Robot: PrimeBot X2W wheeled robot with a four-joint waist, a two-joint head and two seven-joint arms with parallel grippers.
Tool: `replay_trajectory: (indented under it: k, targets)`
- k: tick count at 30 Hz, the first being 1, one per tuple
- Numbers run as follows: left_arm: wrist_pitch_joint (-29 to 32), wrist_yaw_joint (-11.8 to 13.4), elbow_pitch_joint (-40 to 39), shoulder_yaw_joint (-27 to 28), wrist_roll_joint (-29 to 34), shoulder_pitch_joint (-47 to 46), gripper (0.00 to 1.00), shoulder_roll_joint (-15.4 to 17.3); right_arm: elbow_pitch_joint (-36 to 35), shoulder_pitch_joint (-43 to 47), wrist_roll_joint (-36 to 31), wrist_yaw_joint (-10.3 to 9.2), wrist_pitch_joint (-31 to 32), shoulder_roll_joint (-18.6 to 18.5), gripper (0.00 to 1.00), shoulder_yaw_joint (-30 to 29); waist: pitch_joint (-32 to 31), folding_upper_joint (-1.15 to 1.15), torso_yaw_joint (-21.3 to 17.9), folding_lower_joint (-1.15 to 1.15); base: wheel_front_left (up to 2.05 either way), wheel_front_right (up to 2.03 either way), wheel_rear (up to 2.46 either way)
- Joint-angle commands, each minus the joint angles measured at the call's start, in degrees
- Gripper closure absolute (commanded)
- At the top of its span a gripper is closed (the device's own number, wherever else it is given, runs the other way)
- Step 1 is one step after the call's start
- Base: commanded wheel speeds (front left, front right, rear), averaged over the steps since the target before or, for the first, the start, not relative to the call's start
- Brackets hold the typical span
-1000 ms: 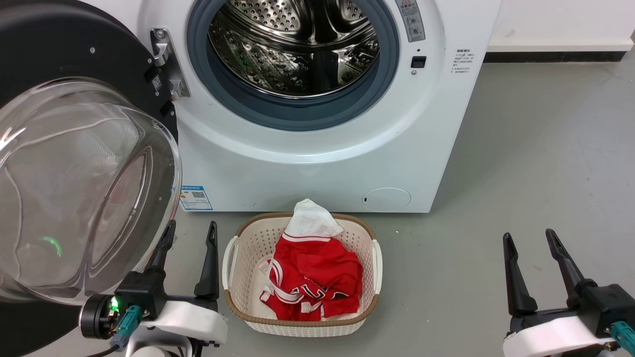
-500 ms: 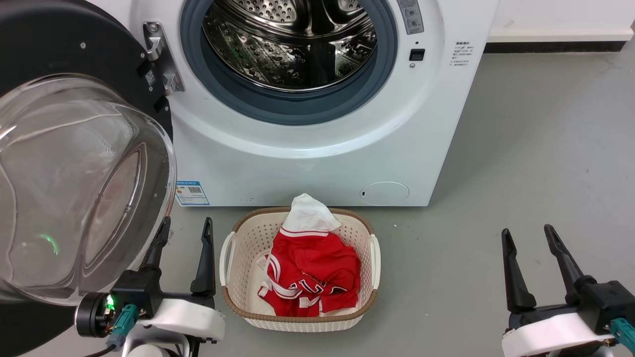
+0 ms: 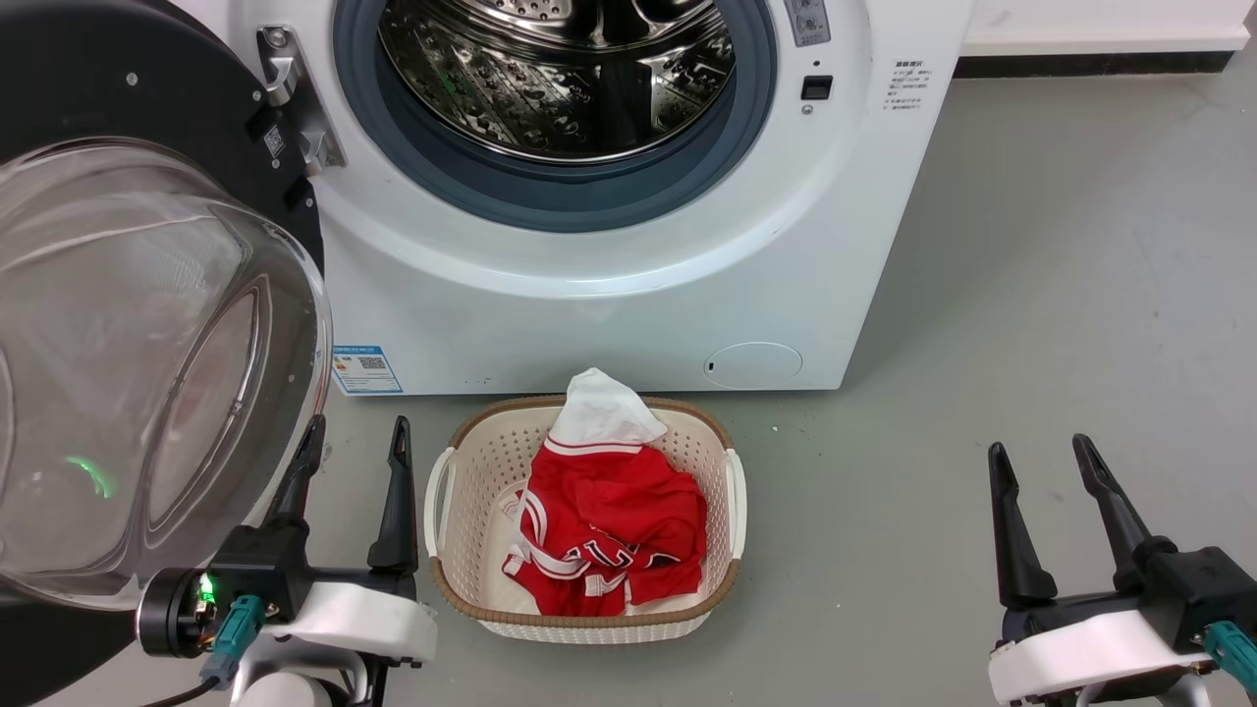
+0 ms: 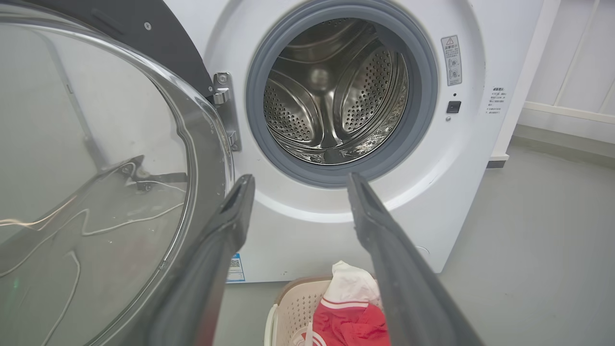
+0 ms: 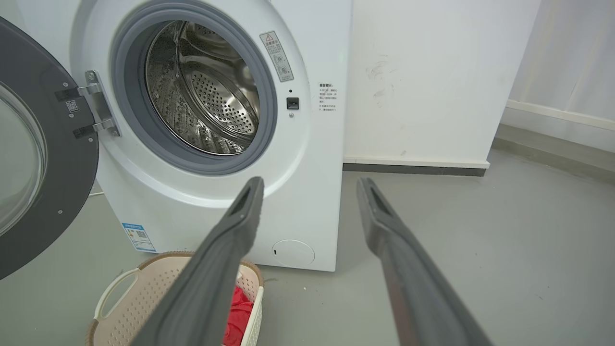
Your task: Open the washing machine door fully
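Note:
The washing machine door (image 3: 118, 98) is swung wide open to the left on its hinge (image 3: 290, 108). Its black ring and bulging glass bowl (image 3: 147, 363) face me. The door also appears in the left wrist view (image 4: 96, 168) and in the right wrist view (image 5: 72, 158). The steel drum (image 3: 560, 69) lies exposed inside the blue-grey rubber ring. My left gripper (image 3: 355, 437) is open and holds nothing, its left finger close beside the glass bowl's lower edge. My right gripper (image 3: 1039, 452) is open and holds nothing, over the floor at the lower right.
A cream laundry basket (image 3: 447, 481) holding red and white clothes (image 3: 609, 520) stands on the grey floor just in front of the white machine (image 3: 609, 324). A white wall with a dark skirting strip (image 5: 413, 168) runs to the machine's right.
The whole head view has shifted up and to the left, so the camera has moved. Door, basket and both grippers keep the same places relative to one another.

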Motion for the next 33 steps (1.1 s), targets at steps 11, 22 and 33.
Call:
replay_trajectory:
  k: [11, 22, 33]
  targets:
    - [0.0, -0.9, 0.2, 0.7, 0.4, 0.2, 1.00, -0.7, 1.0, -0.2, 0.1, 0.00, -0.2, 0.0, 1.00, 0.2, 1.2, 0.00, -0.3, 0.00, 0.00, 0.00, 0.00]
    - [2.1, -2.3, 2.7, 1.7, -7.9, 1.4, 1.00, -2.0, 3.9, 0.1, 10.0, 0.01, 1.2, -0.6, 1.00, 0.6, 0.9, 0.00, -0.3, 0.00, 0.00, 0.00, 0.00]
    - [4.4, -4.1, 3.9, 3.5, -17.9, 0.8, 1.00, -2.9, 5.6, -1.3, 21.9, 0.00, 2.8, -1.3, 1.00, 0.8, 0.4, 0.00, -0.3, 0.00, 0.00, 0.00, 0.00]
